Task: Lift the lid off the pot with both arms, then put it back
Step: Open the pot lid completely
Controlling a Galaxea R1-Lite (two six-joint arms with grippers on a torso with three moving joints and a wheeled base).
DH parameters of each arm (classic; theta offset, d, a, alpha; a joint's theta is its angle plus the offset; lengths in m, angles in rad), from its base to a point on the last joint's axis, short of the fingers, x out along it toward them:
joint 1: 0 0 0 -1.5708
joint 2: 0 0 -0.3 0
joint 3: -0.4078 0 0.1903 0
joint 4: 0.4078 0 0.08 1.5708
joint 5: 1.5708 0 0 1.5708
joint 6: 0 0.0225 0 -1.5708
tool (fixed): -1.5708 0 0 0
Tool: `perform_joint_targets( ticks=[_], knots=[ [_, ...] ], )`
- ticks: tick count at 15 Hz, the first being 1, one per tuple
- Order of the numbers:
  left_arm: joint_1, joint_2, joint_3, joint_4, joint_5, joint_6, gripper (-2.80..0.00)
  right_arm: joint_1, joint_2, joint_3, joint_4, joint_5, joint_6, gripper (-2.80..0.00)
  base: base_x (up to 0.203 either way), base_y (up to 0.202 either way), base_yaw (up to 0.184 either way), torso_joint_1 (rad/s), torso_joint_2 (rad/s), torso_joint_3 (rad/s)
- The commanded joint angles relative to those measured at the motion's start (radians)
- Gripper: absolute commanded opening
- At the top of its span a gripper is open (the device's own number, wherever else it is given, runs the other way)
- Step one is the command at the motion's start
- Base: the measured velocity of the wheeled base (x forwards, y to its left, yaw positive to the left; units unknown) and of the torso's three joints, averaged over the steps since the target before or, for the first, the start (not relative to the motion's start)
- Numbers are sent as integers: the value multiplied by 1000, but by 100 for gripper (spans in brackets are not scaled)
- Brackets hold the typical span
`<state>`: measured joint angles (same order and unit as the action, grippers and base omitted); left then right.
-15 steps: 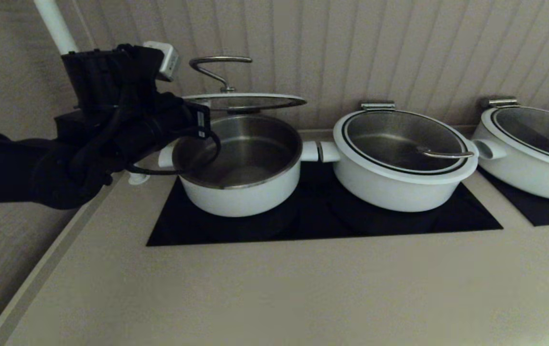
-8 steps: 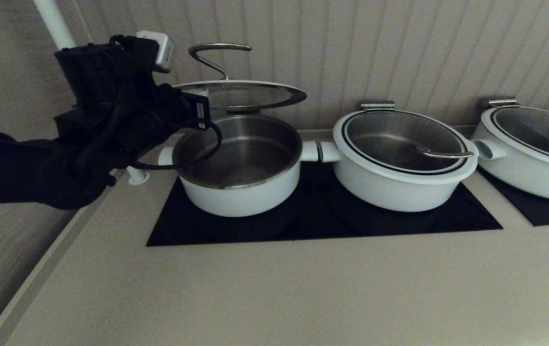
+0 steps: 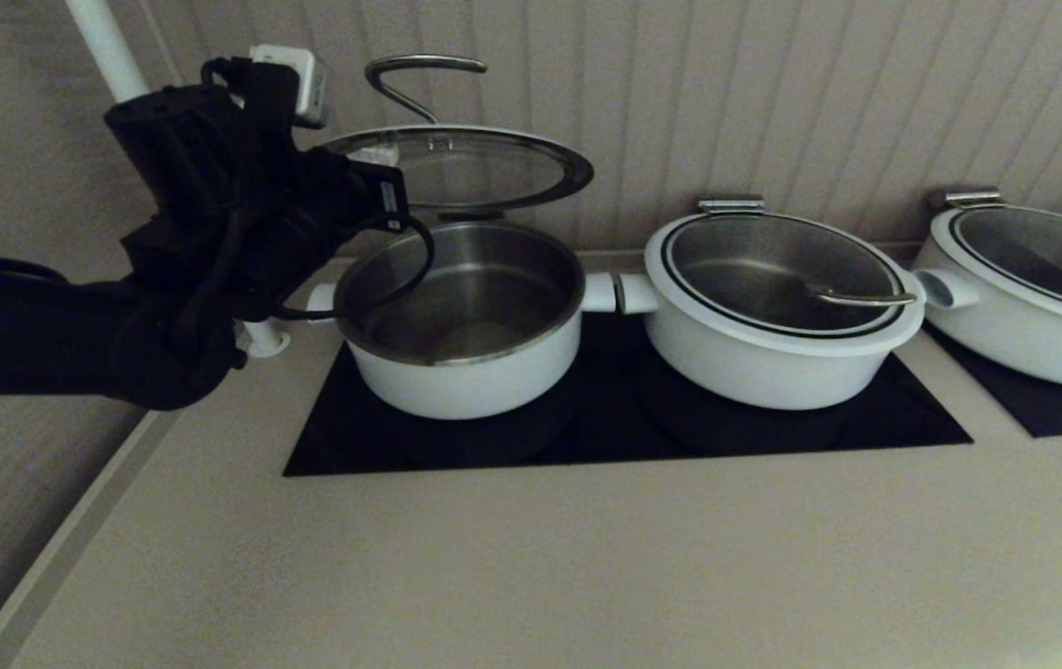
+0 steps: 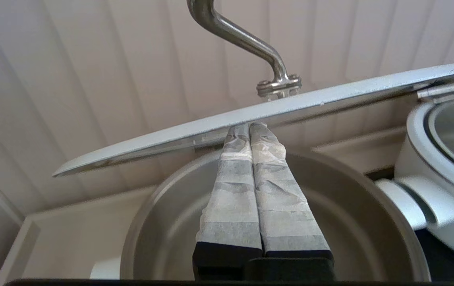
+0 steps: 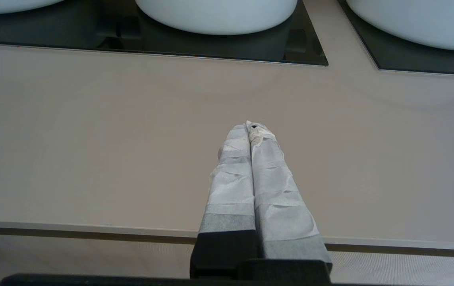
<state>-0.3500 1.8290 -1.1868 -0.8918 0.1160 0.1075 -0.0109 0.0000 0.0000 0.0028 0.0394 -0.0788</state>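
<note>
The pot (image 3: 465,372) stands open on the left of the black cooktop (image 3: 623,441). The lid (image 3: 484,172), with its bent steel loop handle (image 3: 419,74), hangs above the pot, tilted, its front edge raised. My left gripper (image 3: 380,153) is shut, and its white-wrapped tips press up under the lid's rim. In the left wrist view the tips (image 4: 250,128) touch the underside of the lid (image 4: 163,139), with the pot's steel inside (image 4: 330,222) below. My right gripper (image 5: 250,126) is shut and empty, low over the beige counter, out of the head view.
A wider white pot with its lid on (image 3: 777,307) stands right of the open pot, their stub handles almost touching. A third pot (image 3: 1032,288) is at the far right. A white pole (image 3: 108,46) and the panelled wall are behind. The beige counter (image 3: 531,576) lies in front.
My left gripper has moved up and the lid has risen with it, tilting more steeply so that its glass underside shows. The pots have not moved.
</note>
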Motion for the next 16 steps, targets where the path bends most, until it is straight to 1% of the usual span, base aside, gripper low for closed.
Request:
perform_joint_targets(
  ticks=[1, 7, 11, 16],
  knots=[
    [0, 21, 0, -32, 2, 6, -280, 0, 0, 0, 0, 1, -1, -280, 0, 0, 0, 0, 0, 0],
    [0, 46, 1, -121, 2, 11, -280, 0, 2, 0, 0, 1, -1, -280, 0, 0, 0, 0, 0, 0],
    [2, 72, -8, -159, 1, 11, -280, 0, 2, 0, 0, 1, -1, -280, 0, 0, 0, 0, 0, 0],
    [3, 101, -73, -176, 1, 9, -280, 0, 2, 0, 0, 1, -1, -280, 0, 0, 0, 0, 0, 0]
  ],
)
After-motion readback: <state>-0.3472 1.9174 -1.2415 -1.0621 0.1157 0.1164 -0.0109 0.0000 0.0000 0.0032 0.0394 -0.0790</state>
